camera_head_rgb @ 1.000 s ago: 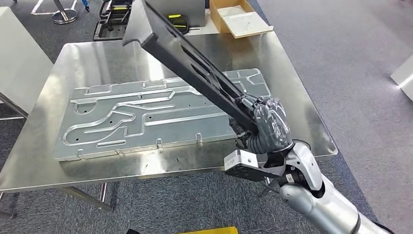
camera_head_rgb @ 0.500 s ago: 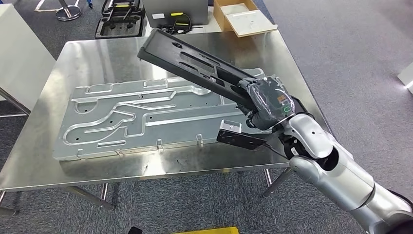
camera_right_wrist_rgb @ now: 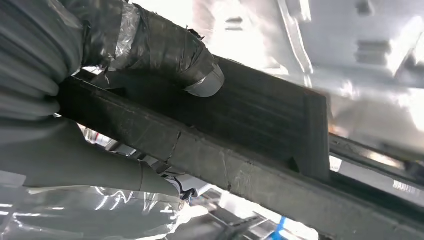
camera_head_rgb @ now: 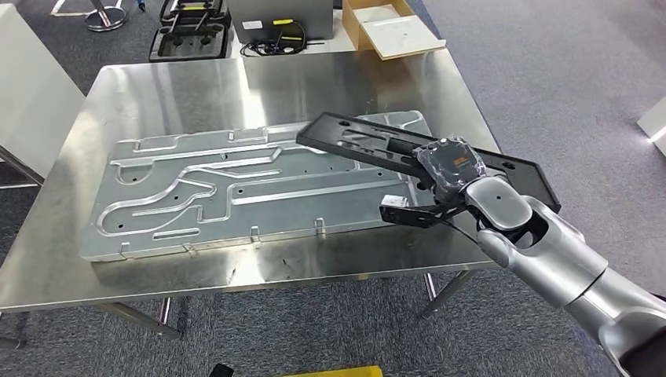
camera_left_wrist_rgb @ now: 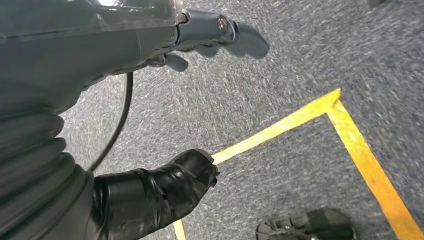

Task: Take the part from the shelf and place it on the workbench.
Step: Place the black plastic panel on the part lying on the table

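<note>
The part is a long black slotted bar (camera_head_rgb: 369, 144). It lies low and nearly flat over the right end of the grey aluminium plate (camera_head_rgb: 196, 188) on the steel workbench (camera_head_rgb: 157, 86), its near end sticking out past the table's right edge. My right hand (camera_head_rgb: 446, 163) grips it near its middle. In the right wrist view the thumb (camera_right_wrist_rgb: 165, 47) wraps over the black bar (camera_right_wrist_rgb: 260, 145). My left hand (camera_left_wrist_rgb: 150, 195) hangs over the carpet with its fingers apart and nothing in it.
A cardboard box (camera_head_rgb: 385, 27) and a black tray (camera_head_rgb: 188, 35) with cables sit beyond the table's far edge. A white cabinet (camera_head_rgb: 31, 86) stands at the left. Yellow floor tape (camera_left_wrist_rgb: 360, 155) marks the carpet below my left hand.
My right hand has swung the bar down from a steep tilt to nearly flat and drawn it to the right, over the plate's right end.
</note>
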